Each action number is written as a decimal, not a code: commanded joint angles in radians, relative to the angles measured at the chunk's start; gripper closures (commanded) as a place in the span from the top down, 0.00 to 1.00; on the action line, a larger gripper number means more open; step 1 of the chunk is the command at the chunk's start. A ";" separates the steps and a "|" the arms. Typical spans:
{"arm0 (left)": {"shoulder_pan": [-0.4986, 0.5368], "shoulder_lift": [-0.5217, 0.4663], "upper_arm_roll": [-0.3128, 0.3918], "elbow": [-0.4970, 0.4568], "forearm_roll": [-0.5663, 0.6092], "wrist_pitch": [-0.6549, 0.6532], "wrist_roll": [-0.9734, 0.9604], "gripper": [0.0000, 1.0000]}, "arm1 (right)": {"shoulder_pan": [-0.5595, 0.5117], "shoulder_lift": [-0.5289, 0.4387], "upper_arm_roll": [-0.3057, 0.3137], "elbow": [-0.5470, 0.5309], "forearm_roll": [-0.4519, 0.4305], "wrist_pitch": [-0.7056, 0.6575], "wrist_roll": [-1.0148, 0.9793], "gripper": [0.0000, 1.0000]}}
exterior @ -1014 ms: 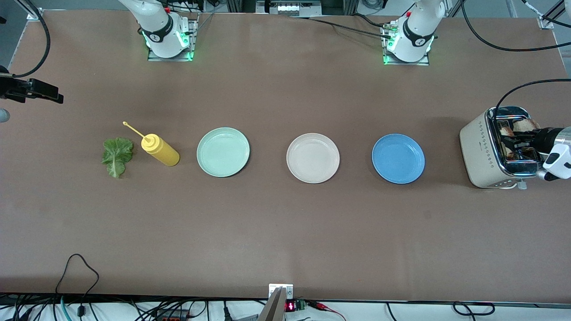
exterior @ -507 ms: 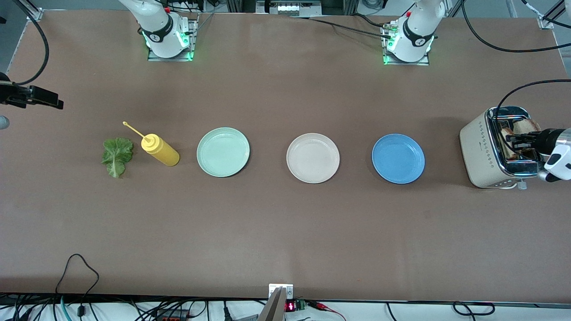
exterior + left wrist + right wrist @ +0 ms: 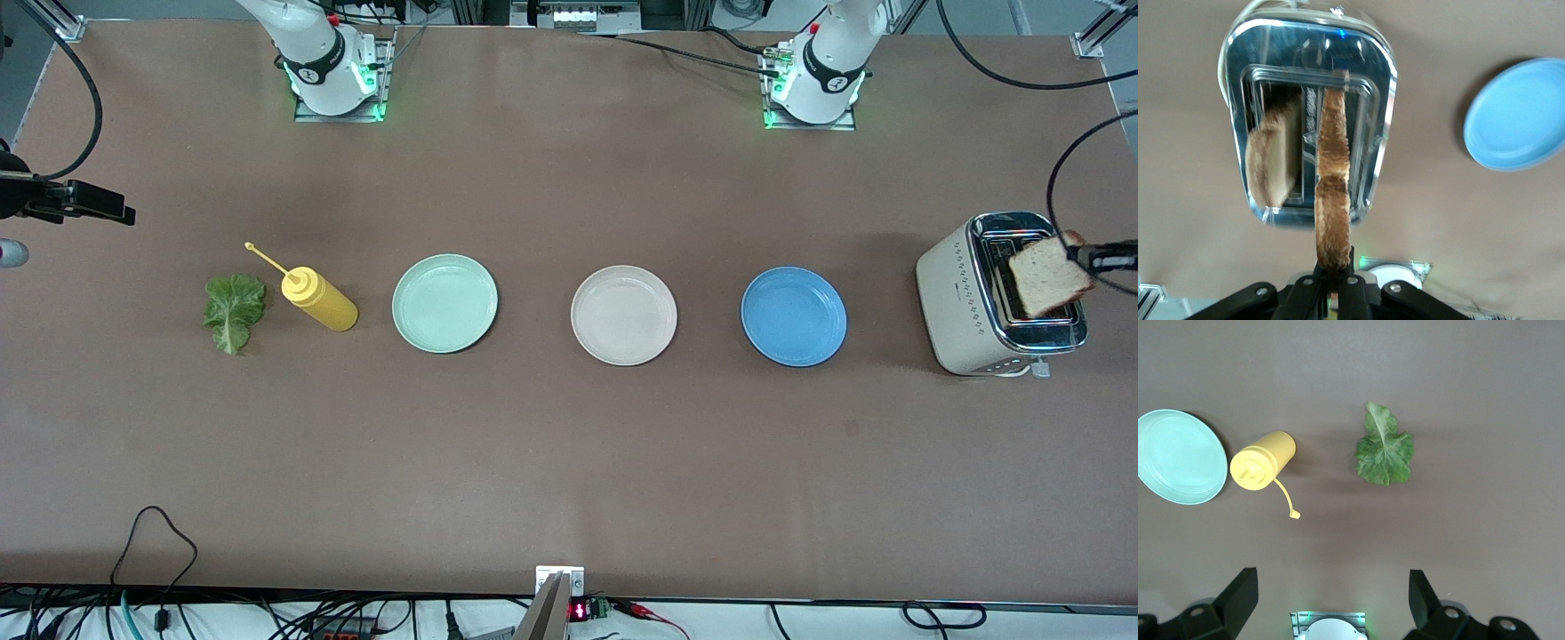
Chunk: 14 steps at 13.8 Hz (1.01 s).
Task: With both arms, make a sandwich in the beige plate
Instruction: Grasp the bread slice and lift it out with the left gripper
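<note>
Over the toaster (image 3: pixel 997 295) at the left arm's end of the tabletop (image 3: pixel 569 462), my left tool (image 3: pixel 1332 283) is clamped on the crust edge of a slice of toast (image 3: pixel 1049 276), held clear above the slots. The slice is light brown with a darker crust; a second slice (image 3: pixel 1275 163) stands in the toaster's other slot, reflected in the chrome top. The beige plate (image 3: pixel 623 315) lies bare in the middle of the row, between the mint green plate (image 3: pixel 444 303) and the blue plate (image 3: pixel 794 316). Toward the right arm's end, the ruffled green lettuce leaf (image 3: pixel 233 311) lies flat just beside a tipped yellow squeeze bottle (image 3: pixel 318 299). My right tool (image 3: pixel 1331 600) waits high above that leaf and bottle, its fingers spread wide apart. The tabletop is plain matte brown, with black cables trailing along the edge nearest the front camera.
</note>
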 commanded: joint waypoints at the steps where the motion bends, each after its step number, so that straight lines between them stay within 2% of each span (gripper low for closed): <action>1: -0.011 -0.038 -0.075 0.057 0.003 -0.117 0.060 0.01 | -0.003 -0.003 0.008 0.007 0.016 0.008 0.001 1.00; 4: -0.011 -0.049 -0.224 0.054 -0.001 -0.205 0.097 0.01 | -0.007 0.004 0.008 0.007 0.018 0.018 0.001 1.00; 5: -0.011 -0.046 -0.281 0.036 -0.032 -0.216 0.093 0.01 | -0.007 0.025 0.008 0.007 0.016 0.018 -0.006 1.00; 7: -0.023 -0.034 -0.341 -0.001 -0.128 -0.205 0.076 0.01 | -0.009 0.033 0.007 0.007 0.018 0.018 -0.012 1.00; 9: -0.067 0.009 -0.343 -0.007 -0.239 -0.168 0.050 0.01 | -0.009 0.034 0.007 0.007 0.016 0.018 -0.014 1.00; 11: -0.135 0.030 -0.343 -0.039 -0.253 -0.090 -0.010 0.01 | -0.004 0.034 0.007 0.007 0.015 0.011 -0.016 1.00; 14: -0.230 0.032 -0.344 -0.153 -0.289 0.075 -0.123 0.01 | -0.012 0.037 0.002 0.007 0.026 0.016 -0.012 1.00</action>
